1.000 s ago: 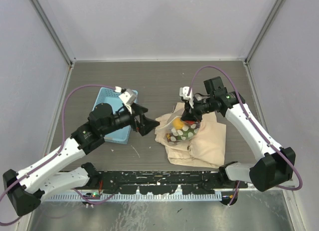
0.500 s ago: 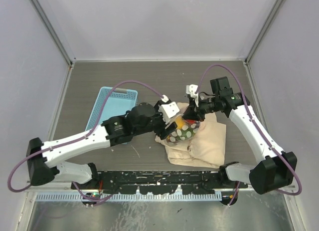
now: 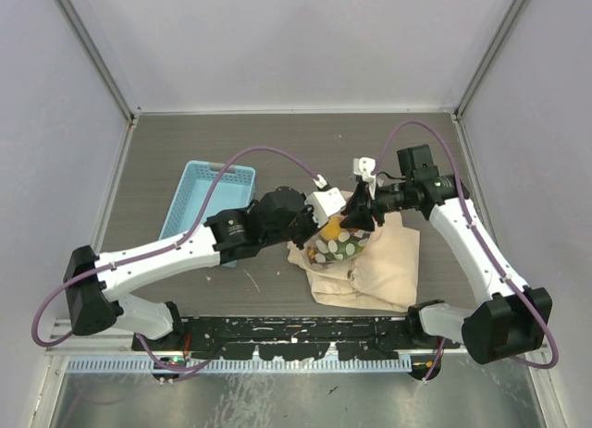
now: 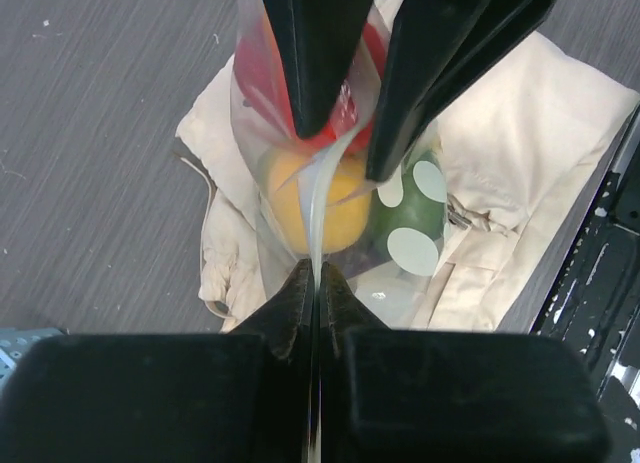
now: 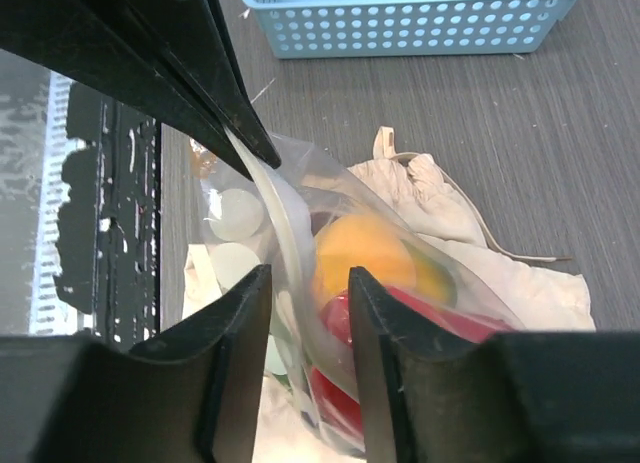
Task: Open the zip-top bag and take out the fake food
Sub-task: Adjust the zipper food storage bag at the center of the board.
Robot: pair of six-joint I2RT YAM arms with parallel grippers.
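Table (image 3: 277, 141) carries cloth bag (image 3: 384, 271), with basket (image 3: 199, 192) well apart on the left arm's side. Zip-top bag (image 4: 412, 248) sits on the cloth bag, held upright, food (image 4: 285, 198) inside. Left gripper (image 4: 312, 275) is clenched on the bag's mouth edge. Right gripper (image 5: 308, 278) has its jaws parted, bag film passing between them.

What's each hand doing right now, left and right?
Left hand: closed, pinching the edge of the zip-top bag.
Right hand: open a little, with the bag's edge in the gap.
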